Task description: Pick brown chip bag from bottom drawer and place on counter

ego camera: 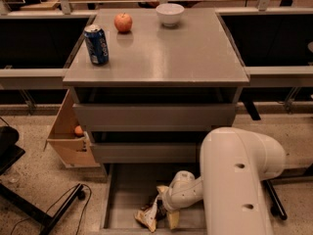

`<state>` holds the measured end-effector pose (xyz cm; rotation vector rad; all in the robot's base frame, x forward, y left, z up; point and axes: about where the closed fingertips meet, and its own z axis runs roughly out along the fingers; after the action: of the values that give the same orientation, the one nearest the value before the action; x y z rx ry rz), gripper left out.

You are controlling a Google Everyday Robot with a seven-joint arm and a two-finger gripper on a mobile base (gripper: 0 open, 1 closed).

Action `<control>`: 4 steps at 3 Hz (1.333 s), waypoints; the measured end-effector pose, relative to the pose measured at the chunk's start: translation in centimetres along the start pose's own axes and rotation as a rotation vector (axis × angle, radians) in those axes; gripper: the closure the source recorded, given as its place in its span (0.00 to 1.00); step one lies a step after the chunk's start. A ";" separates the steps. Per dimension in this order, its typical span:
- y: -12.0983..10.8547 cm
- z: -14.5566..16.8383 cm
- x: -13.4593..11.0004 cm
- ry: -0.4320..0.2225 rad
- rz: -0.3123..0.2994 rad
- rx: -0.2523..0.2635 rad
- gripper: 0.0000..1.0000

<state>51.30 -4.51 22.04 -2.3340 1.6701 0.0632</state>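
Observation:
The bottom drawer (124,192) is pulled open, its grey floor showing. The brown chip bag (148,214) lies crumpled in it near the front, with tan ends and a dark middle. My gripper (164,203) is down inside the drawer, right against the bag's right side and partly covering it. My white arm (234,180) fills the lower right and hides the drawer's right part. The counter (190,58) is the grey top of the cabinet above.
On the counter stand a blue soda can (96,44), a red apple (123,22) and a white bowl (169,13). The two upper drawers (154,115) are shut. A cardboard box (66,138) holding an orange sits left of the cabinet. A black stand and cables (54,207) lie on the floor at the left.

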 end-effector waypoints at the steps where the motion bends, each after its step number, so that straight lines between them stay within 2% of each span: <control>1: -0.4 4.2 -1.6 -0.059 -0.048 -0.015 0.04; 2: -1.1 5.5 -2.6 -0.085 -0.076 -0.005 0.27; 4: -1.2 4.9 -2.7 -0.085 -0.076 -0.005 0.73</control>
<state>52.14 -0.48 18.05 -2.3614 1.5416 0.1495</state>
